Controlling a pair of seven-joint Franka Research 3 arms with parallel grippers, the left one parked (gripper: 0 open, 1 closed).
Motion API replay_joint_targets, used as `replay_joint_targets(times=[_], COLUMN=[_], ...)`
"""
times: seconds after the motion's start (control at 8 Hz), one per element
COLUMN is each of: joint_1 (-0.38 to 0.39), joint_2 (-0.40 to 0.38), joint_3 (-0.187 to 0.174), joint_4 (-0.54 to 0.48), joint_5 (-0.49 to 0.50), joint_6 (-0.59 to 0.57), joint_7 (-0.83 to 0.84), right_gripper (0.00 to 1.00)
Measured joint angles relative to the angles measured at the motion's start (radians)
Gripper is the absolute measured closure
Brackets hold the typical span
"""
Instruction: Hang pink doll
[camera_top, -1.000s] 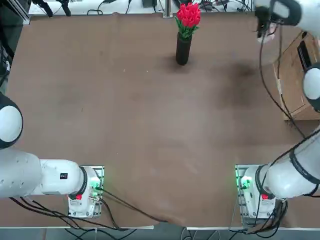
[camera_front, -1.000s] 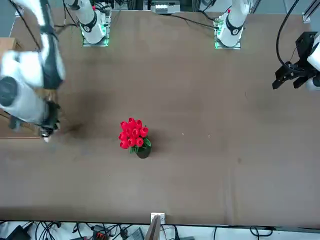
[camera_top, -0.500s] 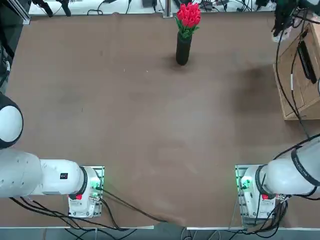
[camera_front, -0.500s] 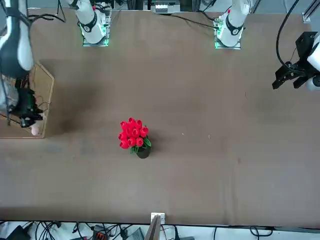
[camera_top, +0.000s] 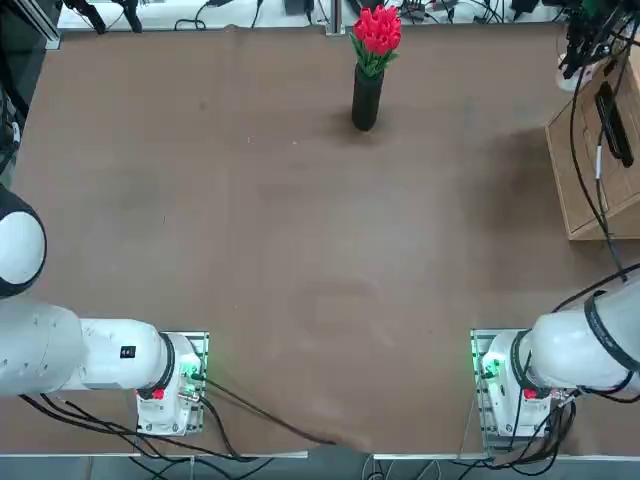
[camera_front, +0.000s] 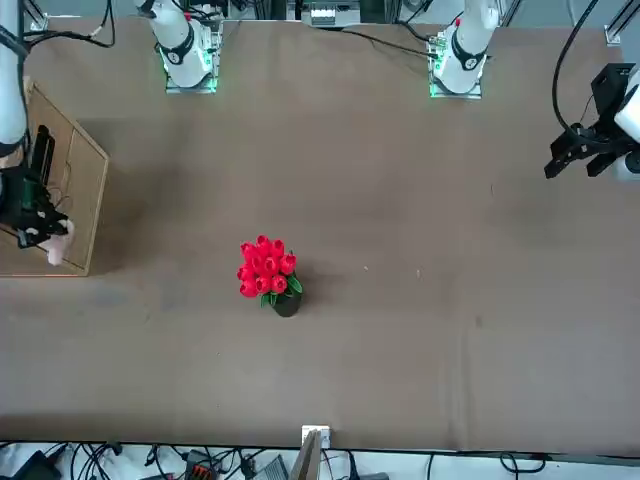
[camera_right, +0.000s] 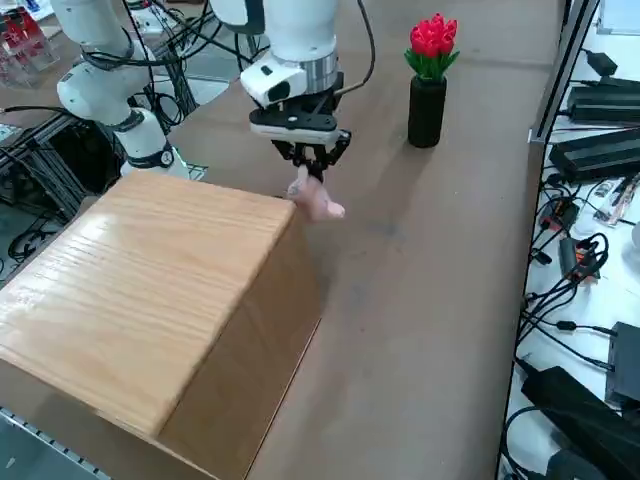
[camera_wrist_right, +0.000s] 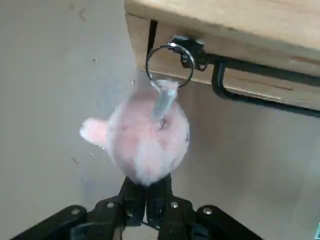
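Note:
The pink doll (camera_wrist_right: 145, 142) is a small pale pink plush with a metal key ring (camera_wrist_right: 170, 65) on a clear loop. My right gripper (camera_wrist_right: 147, 187) is shut on the doll's upper end. The ring hangs close to a black hook (camera_wrist_right: 222, 82) on the side of the wooden box (camera_wrist_right: 225, 25); I cannot tell whether they touch. From the right side, the gripper (camera_right: 308, 165) points down by the box's far corner with the doll (camera_right: 320, 205) dangling under it. In the front view the doll (camera_front: 55, 245) sits under the gripper (camera_front: 32, 222).
The wooden box (camera_right: 150, 290) stands at the table's right edge, seen from above as the box (camera_top: 600, 160) with its black hook (camera_top: 612, 125). A black vase of red flowers (camera_top: 368, 70) stands at the far middle. Cables and gear lie beyond the far edge.
My right arm has carried the doll from over the table's far right part outward to the side of the wooden box. The vase has not moved.

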Motion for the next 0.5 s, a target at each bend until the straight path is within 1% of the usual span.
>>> replay_joint_targets(times=[0.5], joint_1=[-0.001], joint_2=[0.000], joint_3=[0.006], joint_4=[-0.005], joint_5=[0.001], joint_6=[-0.008], joint_7=[-0.005], right_gripper=[0.95])
